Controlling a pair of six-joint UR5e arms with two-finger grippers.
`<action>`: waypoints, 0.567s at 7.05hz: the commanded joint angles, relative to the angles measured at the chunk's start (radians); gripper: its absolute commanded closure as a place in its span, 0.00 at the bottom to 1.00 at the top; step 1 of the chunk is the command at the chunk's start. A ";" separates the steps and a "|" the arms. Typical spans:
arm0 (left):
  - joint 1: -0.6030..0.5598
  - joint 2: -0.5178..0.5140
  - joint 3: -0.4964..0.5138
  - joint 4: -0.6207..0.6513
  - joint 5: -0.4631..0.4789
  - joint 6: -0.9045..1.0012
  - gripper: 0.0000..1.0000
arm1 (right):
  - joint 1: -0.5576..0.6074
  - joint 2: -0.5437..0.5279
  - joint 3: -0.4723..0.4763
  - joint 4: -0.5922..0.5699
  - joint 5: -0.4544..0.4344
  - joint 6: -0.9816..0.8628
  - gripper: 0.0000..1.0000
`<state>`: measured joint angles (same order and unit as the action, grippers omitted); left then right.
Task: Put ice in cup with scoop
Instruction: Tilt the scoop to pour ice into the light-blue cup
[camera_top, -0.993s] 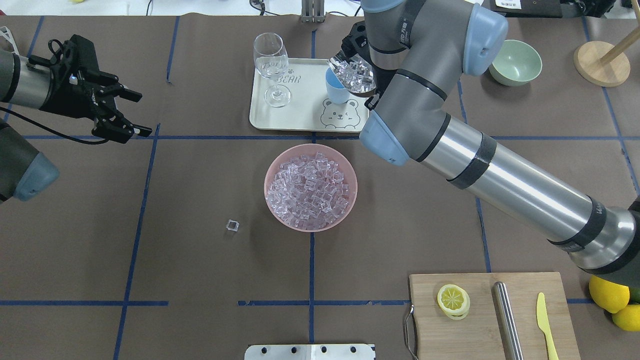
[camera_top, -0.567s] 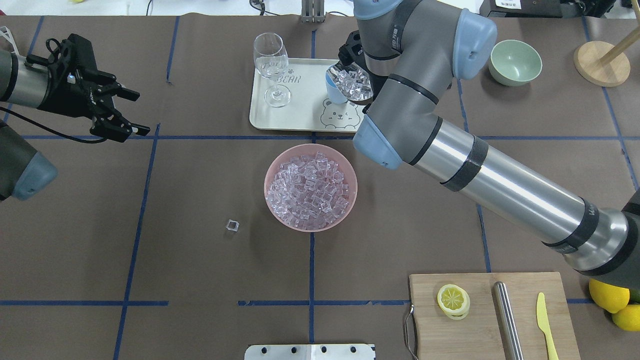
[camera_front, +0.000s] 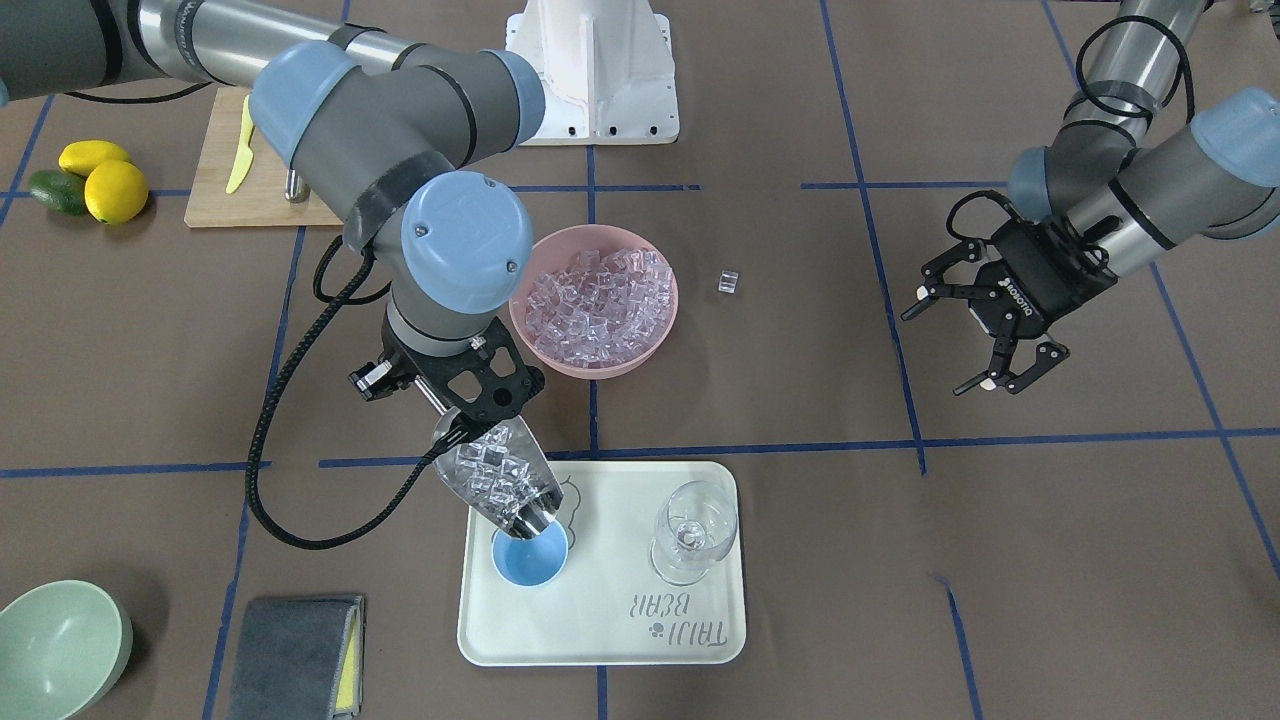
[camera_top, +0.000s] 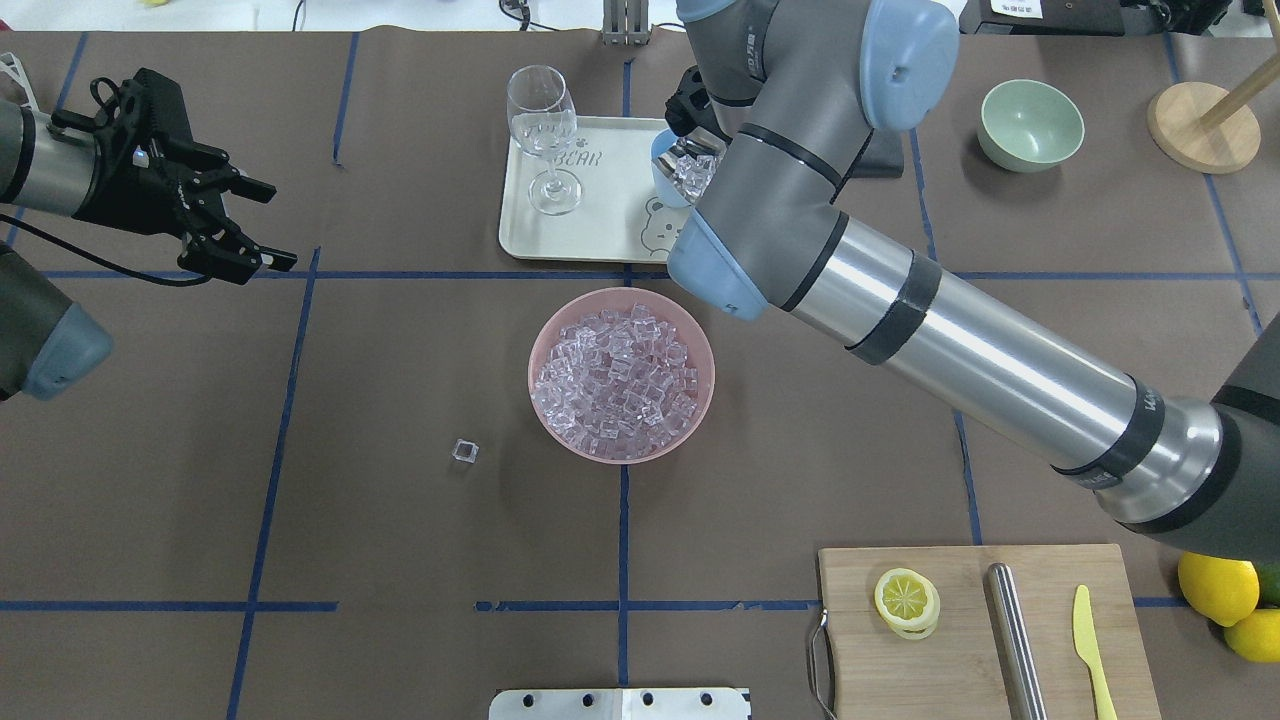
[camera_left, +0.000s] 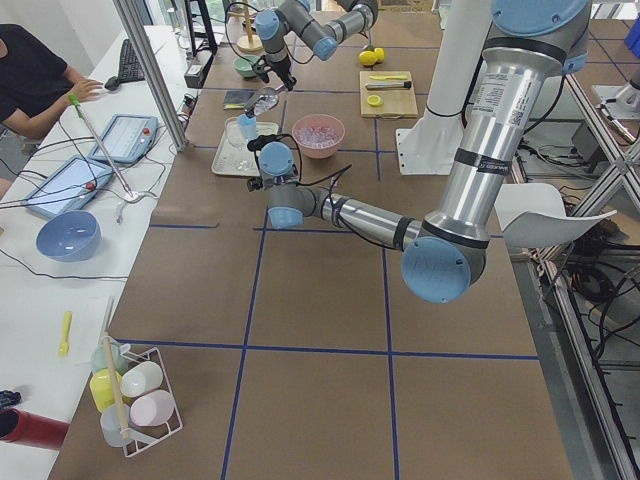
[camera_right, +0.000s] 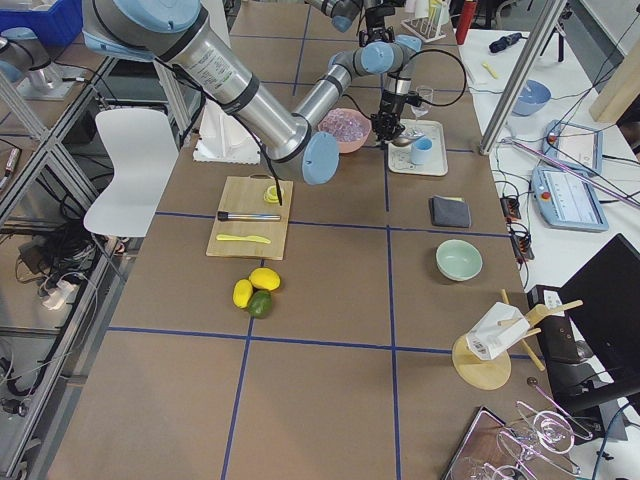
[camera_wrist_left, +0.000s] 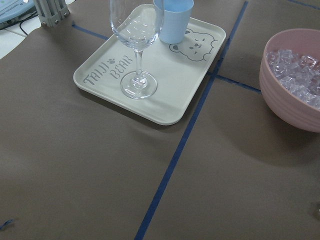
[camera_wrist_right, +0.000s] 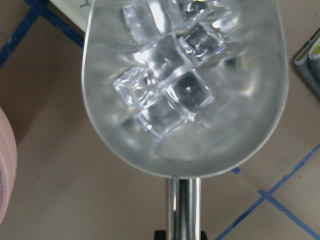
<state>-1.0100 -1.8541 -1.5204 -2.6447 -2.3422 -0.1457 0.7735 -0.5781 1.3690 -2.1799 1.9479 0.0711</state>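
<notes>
The left gripper (camera_top: 262, 226) hangs over the brown table (camera_top: 400, 560) with its two fingers spread wide and nothing in them, and one ice cube (camera_top: 464, 451) lies alone on the table near the pink bowl (camera_top: 536, 378). Next come one wine glass (camera_top: 542, 125) standing on one white tray (camera_top: 600, 238), and that one pink bowl heaped with ice (camera_top: 615, 385), too many cubes to count. The right gripper (camera_front: 480, 405) squeezes the rod handle of the one scoop (camera_front: 497, 478), which is tilted tip-down with a pile of ice in it, its lip just over the one blue cup (camera_front: 530, 568) on the tray.
</notes>
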 joint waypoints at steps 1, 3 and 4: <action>-0.001 0.012 0.000 -0.001 0.000 0.000 0.00 | 0.009 0.024 -0.022 -0.064 -0.003 -0.037 1.00; 0.001 0.018 0.000 -0.008 -0.002 0.000 0.00 | 0.026 0.056 -0.060 -0.096 -0.006 -0.062 1.00; 0.001 0.019 0.000 -0.008 0.000 0.000 0.00 | 0.035 0.105 -0.120 -0.131 -0.009 -0.091 1.00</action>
<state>-1.0096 -1.8377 -1.5202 -2.6510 -2.3431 -0.1457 0.7983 -0.5181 1.3059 -2.2787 1.9420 0.0079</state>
